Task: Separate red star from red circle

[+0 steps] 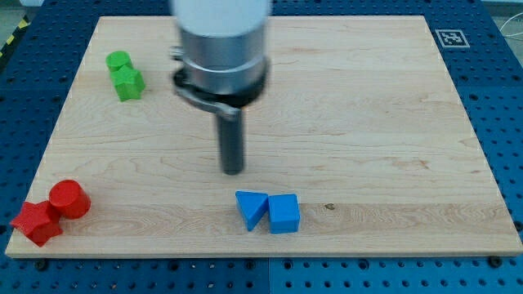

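The red star [35, 222] lies at the board's bottom left corner, touching the red circle [69, 199], which sits just up and to its right. My tip [234, 171] rests on the board near the middle, far to the right of both red blocks and just above the blue blocks. It touches no block.
A blue triangle [251, 209] and a blue cube [284, 214] sit side by side near the bottom edge, just below my tip. A green circle [119, 61] and a green star [129, 82] sit together at the top left. The wooden board [368, 122] ends close to the red blocks.
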`<state>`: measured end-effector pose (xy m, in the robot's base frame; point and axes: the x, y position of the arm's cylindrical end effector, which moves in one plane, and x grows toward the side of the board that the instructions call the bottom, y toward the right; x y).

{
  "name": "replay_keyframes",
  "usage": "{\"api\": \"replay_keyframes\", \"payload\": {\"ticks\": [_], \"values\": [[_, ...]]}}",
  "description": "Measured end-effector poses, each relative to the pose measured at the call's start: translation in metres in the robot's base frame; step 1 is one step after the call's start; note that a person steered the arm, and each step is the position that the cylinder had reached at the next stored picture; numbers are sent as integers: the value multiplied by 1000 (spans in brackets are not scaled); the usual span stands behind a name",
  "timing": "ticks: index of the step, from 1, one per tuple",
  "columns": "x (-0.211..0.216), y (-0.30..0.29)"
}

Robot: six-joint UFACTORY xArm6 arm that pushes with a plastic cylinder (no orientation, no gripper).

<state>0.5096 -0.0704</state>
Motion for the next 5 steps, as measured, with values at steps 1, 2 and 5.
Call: {"api": "replay_keyframes", "payload": {"ticks": [1, 2, 5], "values": [[-10, -72], [-10, -146], [-2, -234]]}}
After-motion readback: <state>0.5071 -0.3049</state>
